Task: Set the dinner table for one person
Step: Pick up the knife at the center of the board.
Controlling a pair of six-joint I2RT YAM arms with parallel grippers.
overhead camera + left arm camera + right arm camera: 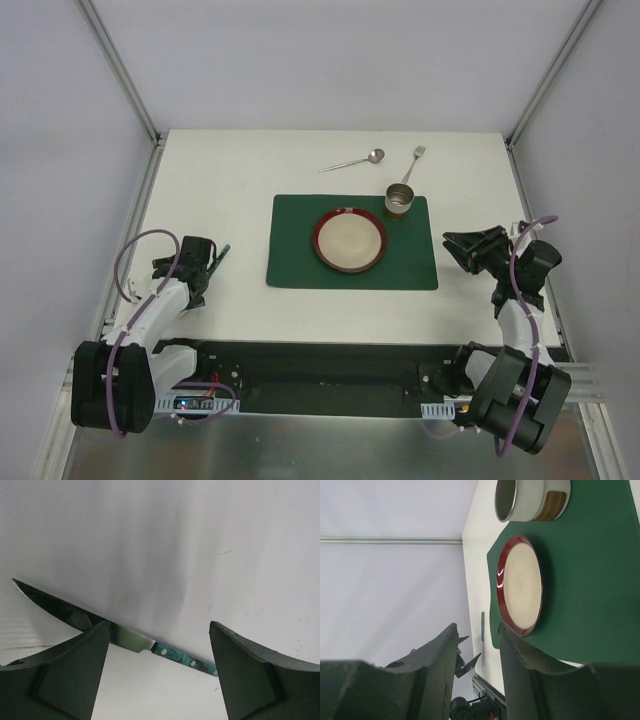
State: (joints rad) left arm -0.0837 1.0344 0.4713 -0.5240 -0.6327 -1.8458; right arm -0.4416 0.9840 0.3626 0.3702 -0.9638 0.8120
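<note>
- Left pincer (159,628) stands released, its two dark fingers (75,670) spread wide over a knife (127,637) lying flat on the dinner table (230,180), near that table's left edge.
- One finger covers part of the blade (whether it touches the steel cannot be told); the teal handle lies in the gap.
- Right pincer (470,248) is parted too, grasping nothing, just right of the green placemat (300,260).
- A red-rimmed plate (350,241) sits mid-mat, with a metal cup (399,199) at the mat's far right corner.
- A spoon (355,161) and a fork (413,163) lie on bare tabletop beyond the mat.
</note>
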